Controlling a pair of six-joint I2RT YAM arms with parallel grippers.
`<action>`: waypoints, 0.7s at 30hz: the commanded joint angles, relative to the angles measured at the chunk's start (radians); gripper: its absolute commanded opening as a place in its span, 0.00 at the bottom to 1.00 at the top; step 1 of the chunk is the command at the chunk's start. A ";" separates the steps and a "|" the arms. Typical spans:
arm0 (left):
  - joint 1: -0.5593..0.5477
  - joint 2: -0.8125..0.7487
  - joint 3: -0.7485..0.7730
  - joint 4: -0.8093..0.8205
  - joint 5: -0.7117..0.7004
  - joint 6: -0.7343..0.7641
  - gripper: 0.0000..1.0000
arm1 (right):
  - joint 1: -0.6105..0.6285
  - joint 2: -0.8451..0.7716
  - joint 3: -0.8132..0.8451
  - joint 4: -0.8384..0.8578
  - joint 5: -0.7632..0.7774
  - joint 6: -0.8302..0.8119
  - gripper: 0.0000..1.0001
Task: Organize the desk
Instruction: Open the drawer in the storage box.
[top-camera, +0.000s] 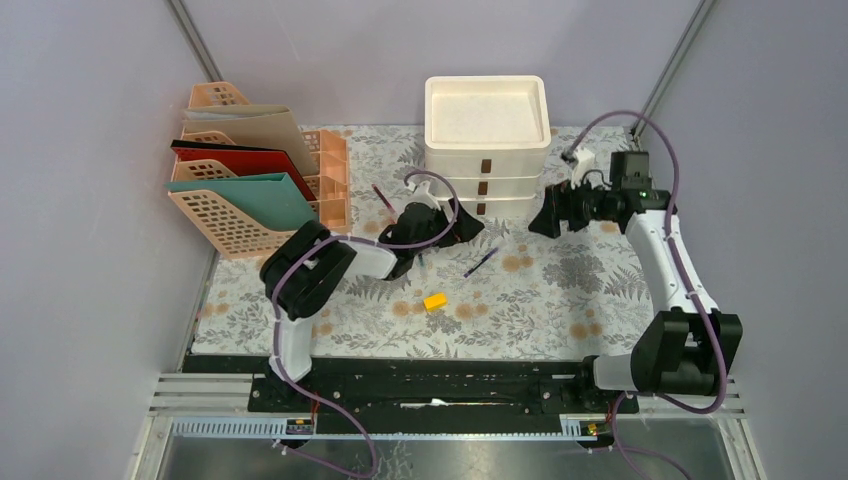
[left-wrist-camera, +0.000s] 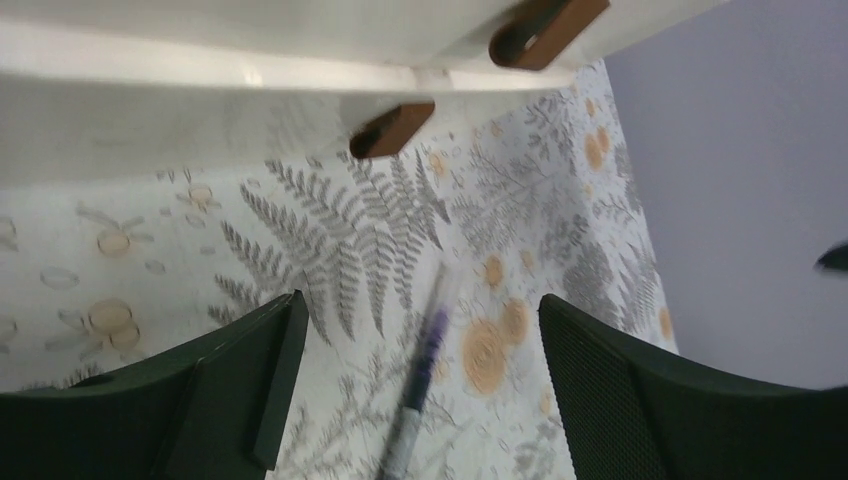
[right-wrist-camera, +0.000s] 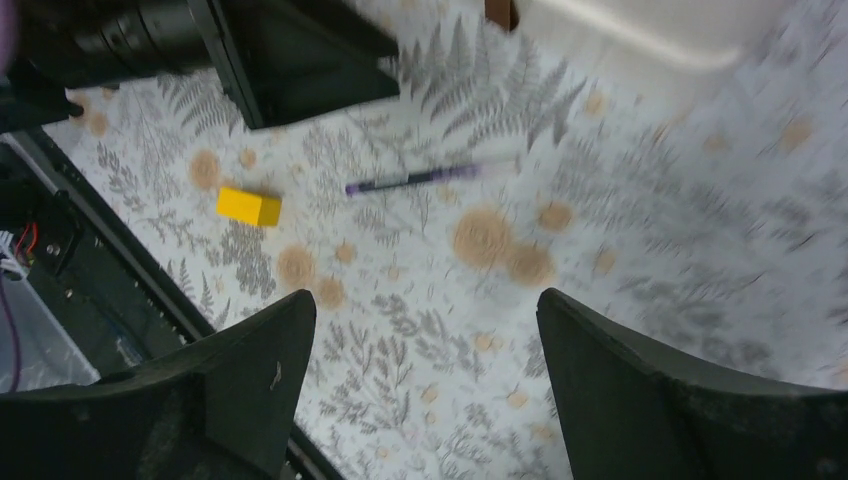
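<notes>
— Two arms hung over the desk (top-camera: 560, 290), which lay flat beneath them in its fern-and-flower cloth. How were they posed?
— The left gripper (top-camera: 468, 228) was stretched forward from a folded elbow, just before the white drawer unit (top-camera: 487, 150). The right gripper (top-camera: 548, 216) pointed leftward beside that unit's right corner. Both had jaws spread wide and held nothing.
— What did the wrist cameras add?
— The left one showed a purple pen (left-wrist-camera: 425, 360) lying on the cloth below its fingers, plus two brown drawer pulls (left-wrist-camera: 392, 130). The right one showed a yellow block (right-wrist-camera: 249, 206) near the pen.
— Anything unclear?
— The right wrist view was blurred, and the left view cut off the pen's lower end.
</notes>
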 joint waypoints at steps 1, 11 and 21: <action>-0.011 0.072 0.100 0.118 -0.083 0.091 0.88 | -0.040 -0.071 -0.127 0.085 -0.044 0.042 0.88; -0.041 0.202 0.273 0.004 -0.244 0.170 0.77 | -0.094 -0.019 -0.166 0.085 -0.044 0.042 0.88; -0.051 0.290 0.400 -0.039 -0.337 0.158 0.64 | -0.101 0.000 -0.180 0.235 -0.174 0.150 0.88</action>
